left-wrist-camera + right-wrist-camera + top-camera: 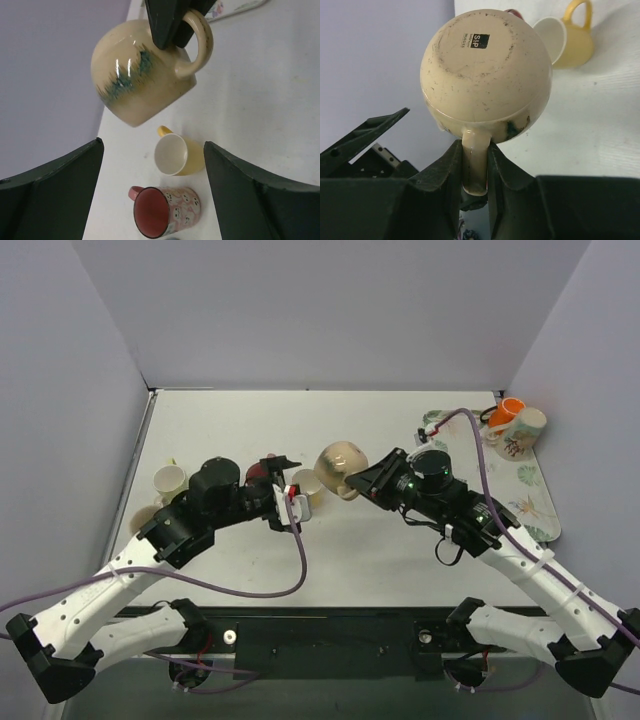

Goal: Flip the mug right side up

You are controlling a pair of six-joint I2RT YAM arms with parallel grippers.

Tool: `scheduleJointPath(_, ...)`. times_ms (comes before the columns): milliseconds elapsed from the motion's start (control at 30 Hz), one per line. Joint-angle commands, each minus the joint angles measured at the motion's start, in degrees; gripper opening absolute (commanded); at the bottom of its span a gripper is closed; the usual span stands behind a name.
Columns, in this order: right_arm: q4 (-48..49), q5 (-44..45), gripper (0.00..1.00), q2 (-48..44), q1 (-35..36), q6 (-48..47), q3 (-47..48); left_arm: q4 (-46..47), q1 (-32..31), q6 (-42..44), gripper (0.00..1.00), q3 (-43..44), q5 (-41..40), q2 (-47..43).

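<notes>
Cream mug (340, 468) in the air over counter centre, base facing right wrist cam. Right gripper (475, 150) clamped on its handle (474, 172). Left gripper (290, 488) spread wide just beside, holding nothing.

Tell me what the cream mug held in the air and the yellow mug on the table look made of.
Cream mug: likely glazed stoneware; glossy highlights, fine speckling, a brushed blue-green band, and a duller, scuffed base with a printed stamp. Yellow mug: probably glazed ceramic too, smooth yellow outside, white inside; plastic cannot be ruled out.
</notes>
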Motion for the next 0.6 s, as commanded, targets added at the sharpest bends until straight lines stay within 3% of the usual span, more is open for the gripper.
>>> scheduleJointPath(0, 11.84, 3.44, 0.00, 1.97, 3.58, 4.60, 4.96, 13.51, -1.79, 3.24, 0.92, -6.37, -8.33, -1.63)
scheduleJointPath(100, 14.64, 3.43, 0.00, 3.91, 5.51, 6.36, 5.84, 16.25, -2.32, 9.11, 0.92, -11.55, -10.44, -2.59)
scheduleJointPath(400, 16.68, 6.60, 0.00, 4.26, 8.51, 8.82, 4.70, 39.69, -2.32, 13.26, 0.91, -17.98, -27.92, -4.79)
scheduleJointPath(567, 18.35, 6.34, 0.00, 4.88, 8.50, 9.79, 4.43, 52.53, -2.41, 13.71, 0.91, -26.93, -24.79, -5.58)
